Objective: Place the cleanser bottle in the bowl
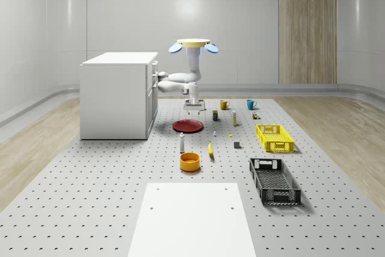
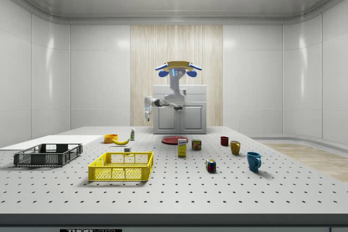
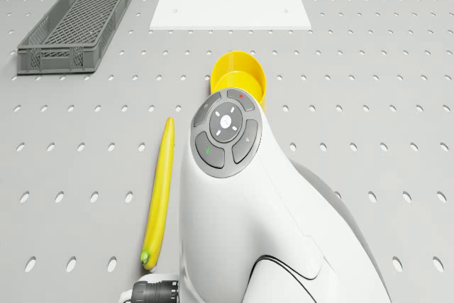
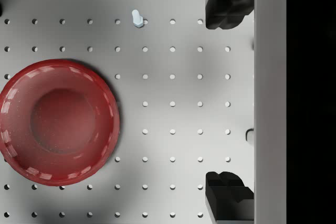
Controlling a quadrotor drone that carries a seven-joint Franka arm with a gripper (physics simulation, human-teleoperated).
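The cleanser bottle is a small white bottle standing upright on the perforated table, also seen as the bottle and far off as the bottle. Just in front of it sits the orange-yellow bowl, with nothing in it. The drone hovers beside the white cabinet, above the far part of the table. Its arm hangs down, and my gripper is open and holds nothing. It is well above the table beside the red plate, behind the bottle.
The white cabinet stands close to the arm. A banana lies near the bowl. A yellow crate, a black crate, two mugs and small items are at the whole-scene view's right.
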